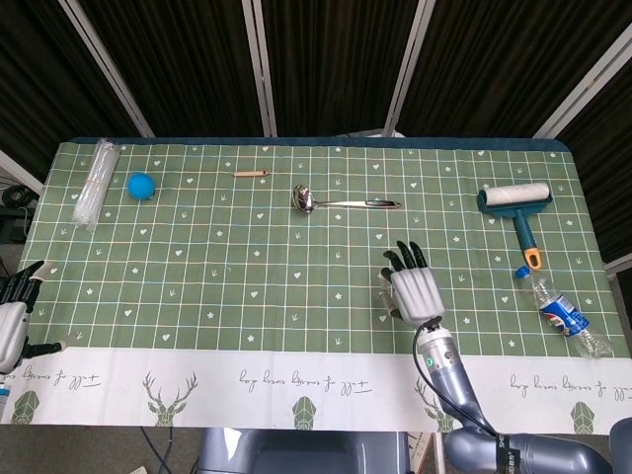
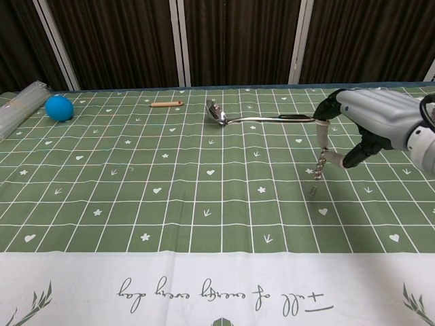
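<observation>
While the right hand [image 2: 370, 119] hovers above the table [image 2: 204, 204], its fingers [image 2: 325, 107] pinch a corkscrew [image 2: 322, 151] hanging just below them.

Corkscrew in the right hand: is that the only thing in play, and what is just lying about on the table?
In play:
right hand, holding the corkscrew above the cloth

Lying about:
ladle
wooden stick
blue ball
clear plastic roll
lint roller
plastic bottle
left hand, at the table's edge, holding nothing
</observation>
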Robot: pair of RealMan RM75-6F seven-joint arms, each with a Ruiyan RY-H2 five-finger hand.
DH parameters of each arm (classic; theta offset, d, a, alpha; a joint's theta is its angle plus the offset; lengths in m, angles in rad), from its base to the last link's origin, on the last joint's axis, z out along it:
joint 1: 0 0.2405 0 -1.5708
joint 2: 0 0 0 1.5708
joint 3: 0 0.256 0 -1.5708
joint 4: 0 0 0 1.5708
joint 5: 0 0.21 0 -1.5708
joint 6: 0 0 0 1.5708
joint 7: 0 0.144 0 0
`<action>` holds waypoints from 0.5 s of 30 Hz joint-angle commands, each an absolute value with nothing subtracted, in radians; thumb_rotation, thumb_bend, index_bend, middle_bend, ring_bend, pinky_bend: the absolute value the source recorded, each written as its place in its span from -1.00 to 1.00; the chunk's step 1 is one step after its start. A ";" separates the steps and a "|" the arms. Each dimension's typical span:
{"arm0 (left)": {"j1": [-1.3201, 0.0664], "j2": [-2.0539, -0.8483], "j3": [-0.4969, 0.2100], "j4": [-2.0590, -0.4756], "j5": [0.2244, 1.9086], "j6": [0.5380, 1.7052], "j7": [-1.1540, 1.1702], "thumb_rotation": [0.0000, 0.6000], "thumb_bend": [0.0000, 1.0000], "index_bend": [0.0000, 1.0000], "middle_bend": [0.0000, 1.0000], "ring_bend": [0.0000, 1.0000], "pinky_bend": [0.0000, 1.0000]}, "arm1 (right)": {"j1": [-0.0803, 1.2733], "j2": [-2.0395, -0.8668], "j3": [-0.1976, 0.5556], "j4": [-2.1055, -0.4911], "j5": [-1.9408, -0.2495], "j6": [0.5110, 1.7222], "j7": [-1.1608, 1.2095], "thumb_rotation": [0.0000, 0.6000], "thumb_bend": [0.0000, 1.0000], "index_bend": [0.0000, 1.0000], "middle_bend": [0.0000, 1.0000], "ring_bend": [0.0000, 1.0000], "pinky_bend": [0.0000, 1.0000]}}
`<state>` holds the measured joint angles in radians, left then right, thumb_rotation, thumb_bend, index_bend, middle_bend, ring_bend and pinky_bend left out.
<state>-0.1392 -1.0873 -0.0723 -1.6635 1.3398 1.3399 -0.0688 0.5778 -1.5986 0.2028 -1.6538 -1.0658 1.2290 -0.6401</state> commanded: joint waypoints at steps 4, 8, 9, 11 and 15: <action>-0.139 -1.087 -0.073 -1.667 1.337 1.338 -0.066 1.00 -0.93 -1.00 -1.00 -1.00 -1.00 | 0.578 -1.605 0.197 -1.654 -1.060 1.230 -0.642 1.00 -0.18 0.15 -0.65 -1.00 -0.94; -0.139 -1.087 -0.073 -1.667 1.336 1.337 -0.066 1.00 -0.93 -1.00 -1.00 -1.00 -1.00 | 0.580 -1.614 0.188 -1.647 -1.064 1.230 -0.644 1.00 -0.18 0.15 -0.65 -1.00 -0.94; -0.139 -1.086 -0.073 -1.667 1.336 1.337 -0.067 1.00 -0.92 -1.00 -1.00 -1.00 -1.00 | 0.580 -1.616 0.188 -1.645 -1.063 1.230 -0.644 1.00 -0.18 0.15 -0.65 -1.00 -0.94; -0.139 -1.086 -0.073 -1.667 1.337 1.337 -0.068 1.00 -0.92 -1.00 -1.00 -1.00 -1.00 | 0.582 -1.620 0.189 -1.640 -1.062 1.230 -0.644 1.00 -0.18 0.15 -0.65 -1.00 -0.94; -0.139 -1.085 -0.072 -1.668 1.339 1.337 -0.071 1.00 -0.92 -1.00 -1.00 -1.00 -1.00 | 0.584 -1.622 0.191 -1.631 -1.057 1.230 -0.647 1.00 -0.18 0.15 -0.65 -1.00 -0.94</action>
<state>-0.1388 -1.0852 -0.0722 -1.6677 1.3387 1.3370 -0.0707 0.5840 -1.6215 0.1909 -1.6320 -1.0571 1.2297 -0.6458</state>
